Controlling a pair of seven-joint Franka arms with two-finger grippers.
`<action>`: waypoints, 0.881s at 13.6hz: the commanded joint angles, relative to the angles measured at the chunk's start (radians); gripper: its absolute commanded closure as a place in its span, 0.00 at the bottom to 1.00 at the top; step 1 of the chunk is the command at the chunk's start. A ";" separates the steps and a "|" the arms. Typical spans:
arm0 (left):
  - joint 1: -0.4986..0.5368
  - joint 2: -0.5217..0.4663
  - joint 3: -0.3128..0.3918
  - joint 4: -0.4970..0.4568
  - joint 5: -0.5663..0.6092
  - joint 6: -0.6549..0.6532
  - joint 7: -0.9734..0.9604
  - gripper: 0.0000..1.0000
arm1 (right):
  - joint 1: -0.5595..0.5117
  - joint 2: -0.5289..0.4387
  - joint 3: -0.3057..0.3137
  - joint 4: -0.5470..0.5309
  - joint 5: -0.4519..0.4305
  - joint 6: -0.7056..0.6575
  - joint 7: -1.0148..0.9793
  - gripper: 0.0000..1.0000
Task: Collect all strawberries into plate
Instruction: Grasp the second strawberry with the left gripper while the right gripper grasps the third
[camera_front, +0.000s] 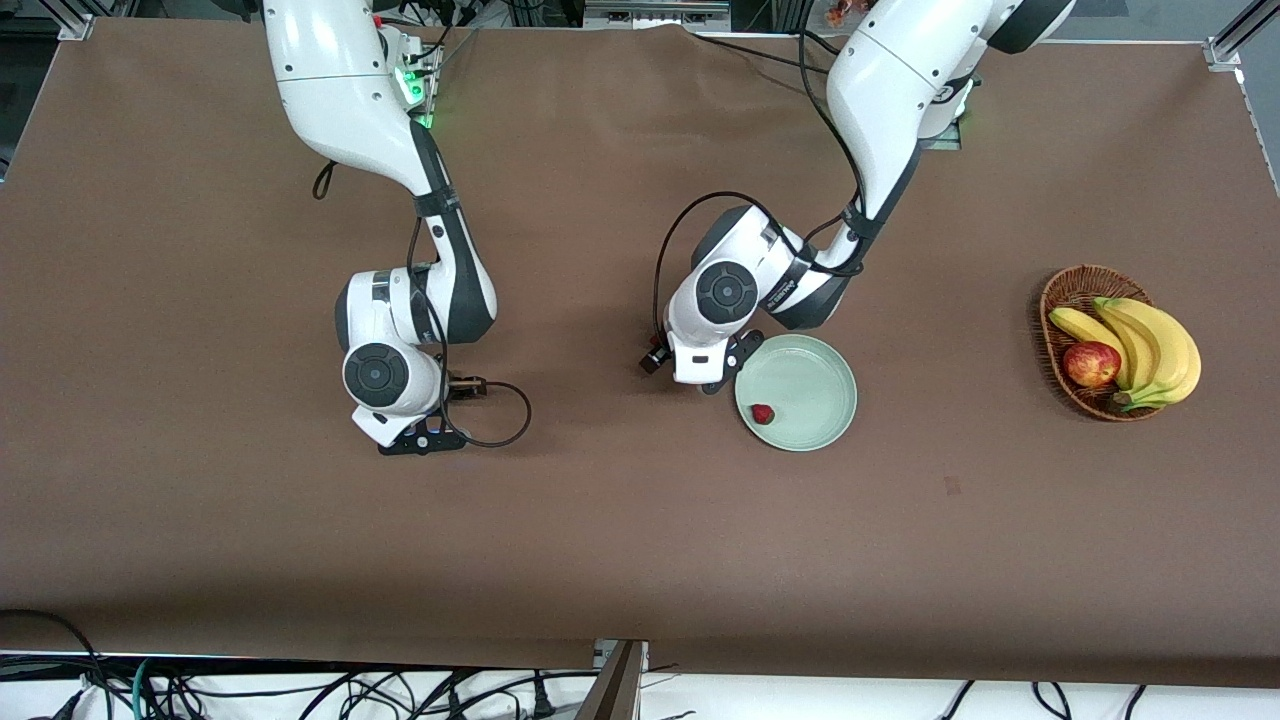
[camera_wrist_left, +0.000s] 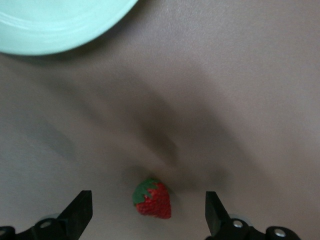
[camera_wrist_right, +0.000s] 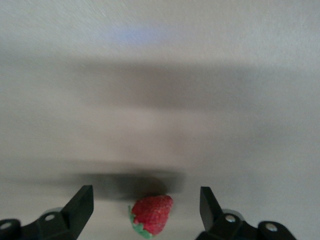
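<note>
Two strawberries (camera_wrist_left: 153, 199) (camera_wrist_right: 151, 214), each between parted gripper fingers (camera_wrist_left: 80, 212) (camera_wrist_right: 80, 210)

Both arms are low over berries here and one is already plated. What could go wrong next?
The left end effector straddles a strawberry right beside the plate; its arm could nudge the rim. The right end effector is open around a strawberry lying on its side, which could roll or squirt out on closing.

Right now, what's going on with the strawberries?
Both hands open, left hand and right hand each straddling a strawberry on the table. One strawberry in the plate. Nothing blocking.
</note>
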 joint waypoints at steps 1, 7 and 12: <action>-0.024 0.017 0.006 0.005 -0.020 0.042 -0.042 0.15 | 0.008 -0.070 -0.001 -0.093 -0.001 0.019 -0.024 0.09; -0.040 0.014 0.007 -0.029 -0.018 0.042 -0.045 0.64 | 0.008 -0.124 0.004 -0.207 0.004 0.083 -0.034 0.25; -0.047 -0.012 0.017 -0.034 -0.015 0.024 -0.036 0.96 | 0.008 -0.125 0.007 -0.208 0.014 0.099 -0.034 0.29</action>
